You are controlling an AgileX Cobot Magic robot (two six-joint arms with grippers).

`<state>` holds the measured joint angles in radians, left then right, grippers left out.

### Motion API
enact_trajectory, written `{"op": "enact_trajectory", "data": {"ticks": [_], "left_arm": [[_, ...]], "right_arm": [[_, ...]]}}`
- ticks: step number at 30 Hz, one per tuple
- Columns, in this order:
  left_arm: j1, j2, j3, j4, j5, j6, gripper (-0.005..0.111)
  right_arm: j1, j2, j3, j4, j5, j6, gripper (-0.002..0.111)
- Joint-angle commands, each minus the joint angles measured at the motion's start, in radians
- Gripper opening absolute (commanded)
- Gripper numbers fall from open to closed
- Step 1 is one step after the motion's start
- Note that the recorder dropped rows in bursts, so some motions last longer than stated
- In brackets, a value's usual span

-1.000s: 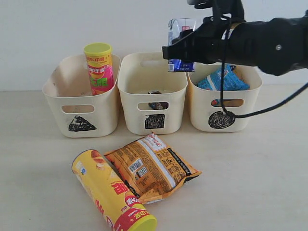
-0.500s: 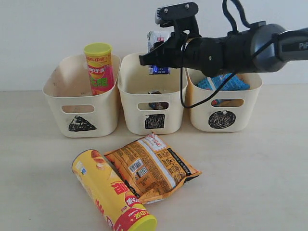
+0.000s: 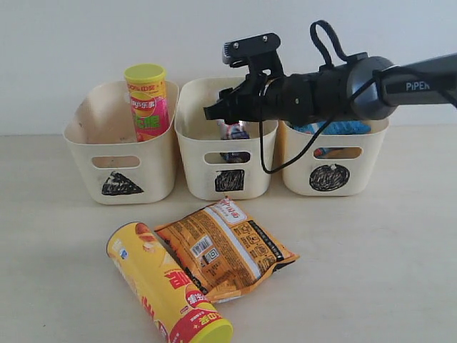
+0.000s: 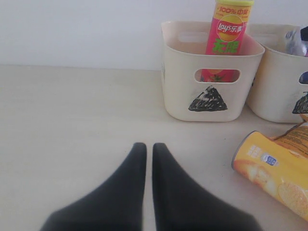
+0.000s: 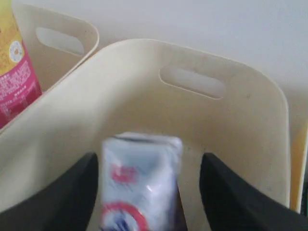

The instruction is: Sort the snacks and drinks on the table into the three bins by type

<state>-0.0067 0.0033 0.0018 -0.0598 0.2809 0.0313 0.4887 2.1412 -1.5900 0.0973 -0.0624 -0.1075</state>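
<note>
At six o'clock the yellow-red can (image 3: pixel 158 280) lies sideways, likely light, stiff and roll-prone: pinch it mid-barrel. The left gripper (image 4: pixel 149 154) is clenched, empty. At twelve, the right gripper (image 3: pixel 213 112) hangs spread over the square bin (image 3: pixel 203 179), blue-and-white carton (image 3: pixel 233 131) loose inside.

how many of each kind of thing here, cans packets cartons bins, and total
chip cans: 2, pink-green can and yellow-red can
packets: 2, orange-brown packet and blue packet
cartons: 2, blue-and-white carton and dark carton
bins: 3, triangle bin, square bin, circle bin
total: 9

Probably a lab: blank wall (image 3: pixel 71 36), scribble-marked bins (image 3: pixel 153 168).
</note>
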Motion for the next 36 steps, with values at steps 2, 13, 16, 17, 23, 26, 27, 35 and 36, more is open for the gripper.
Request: {"op": "enact_trajectory", "data": {"ticks": [2,13,16,17,23,26,27,35,36], "left_arm": [[-0.003,-0.003,-0.002,-0.003,-0.01,0.002,0.004],[-0.003,-0.003,-0.002,-0.003,-0.01,0.002,0.004],[-0.003,-0.003,-0.002,-0.003,-0.01,0.002,0.004],[-0.003,-0.003,-0.002,-0.003,-0.01,0.002,0.004],[-0.003,-0.003,-0.002,-0.003,-0.01,0.002,0.004],[-0.003,-0.003,-0.002,-0.003,-0.01,0.002,0.004],[-0.003,-0.003,-0.002,-0.003,-0.01,0.002,0.004],[-0.003,-0.003,-0.002,-0.003,-0.01,0.002,0.004],[-0.003,-0.003,-0.002,-0.003,-0.01,0.002,0.004]], "right_arm": [[0.0,-0.054,-0.011,-0.003,0.03,-0.013,0.058],[-0.002,-0.227,-0.011,-0.14,0.646,-0.059,0.0],[-0.003,-0.249,0.008,-0.138,0.761,-0.036,0.0],[-0.003,-0.255,0.022,-0.138,0.772,-0.032,0.0],[-0.07,-0.366,0.236,-0.134,0.702,0.022,0.0],[-0.113,-0.472,0.393,-0.126,0.58,0.065,0.0],[-0.121,-0.507,0.444,-0.123,0.522,0.089,0.0],[-0.119,-0.77,0.852,-0.085,0.016,0.183,0.0],[-0.119,-0.807,0.908,-0.083,-0.034,0.185,0.0]]}}
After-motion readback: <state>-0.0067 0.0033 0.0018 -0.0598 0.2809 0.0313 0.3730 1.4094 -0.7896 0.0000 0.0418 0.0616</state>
